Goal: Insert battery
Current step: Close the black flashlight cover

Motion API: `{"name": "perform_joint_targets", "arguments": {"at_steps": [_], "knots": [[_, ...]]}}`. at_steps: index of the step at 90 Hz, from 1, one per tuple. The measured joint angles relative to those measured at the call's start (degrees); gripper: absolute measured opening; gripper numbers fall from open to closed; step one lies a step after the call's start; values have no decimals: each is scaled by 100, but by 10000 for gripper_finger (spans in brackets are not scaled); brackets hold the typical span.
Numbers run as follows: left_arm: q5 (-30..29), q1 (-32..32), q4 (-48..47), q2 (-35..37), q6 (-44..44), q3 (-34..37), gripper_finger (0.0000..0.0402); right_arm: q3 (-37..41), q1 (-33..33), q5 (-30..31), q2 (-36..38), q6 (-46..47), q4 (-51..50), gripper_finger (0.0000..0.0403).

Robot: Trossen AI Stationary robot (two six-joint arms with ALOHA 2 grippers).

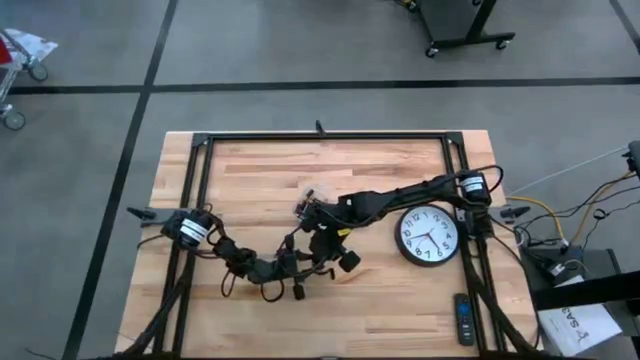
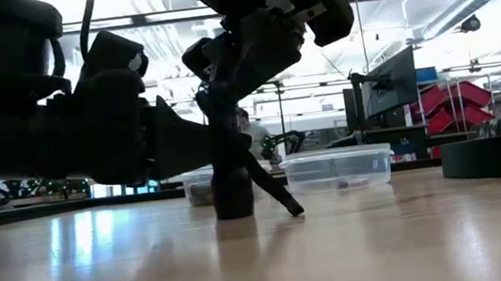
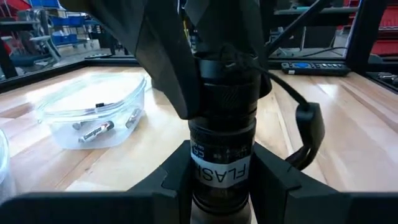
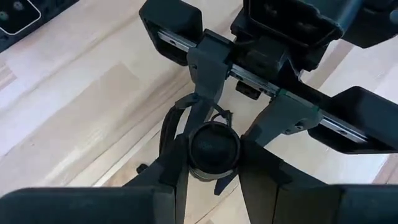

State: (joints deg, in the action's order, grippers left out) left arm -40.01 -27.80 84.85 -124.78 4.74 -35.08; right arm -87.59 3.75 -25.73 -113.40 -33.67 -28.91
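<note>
Both end effectors clamp the flashlight (image 3: 222,124) upright at mid-surface

Our left end effector (image 3: 221,180) grips its body, our right end effector (image 4: 211,165) its top; batteries remain in the plastic tub (image 3: 93,115), so insertion looks unfinished

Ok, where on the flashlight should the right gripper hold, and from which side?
Grip the knurled band just above the label, coming down from above. The flashlight stands upright on the table, and the left gripper clamps its lower, labelled body, so only the upper part is free. The knurling should also resist slipping. The right gripper is closed there now.
</note>
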Motion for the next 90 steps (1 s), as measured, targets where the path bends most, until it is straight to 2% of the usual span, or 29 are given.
{"name": "perform_joint_targets", "arguments": {"at_steps": [50, 90], "knots": [[173, -34, -4, 7, 139, 104, 93, 72, -4, -274, -15, -47, 215, 87], [173, -43, 9, 5, 83, 115, 93, 317, -1, -240, -4, 825, 720, 87]]}}
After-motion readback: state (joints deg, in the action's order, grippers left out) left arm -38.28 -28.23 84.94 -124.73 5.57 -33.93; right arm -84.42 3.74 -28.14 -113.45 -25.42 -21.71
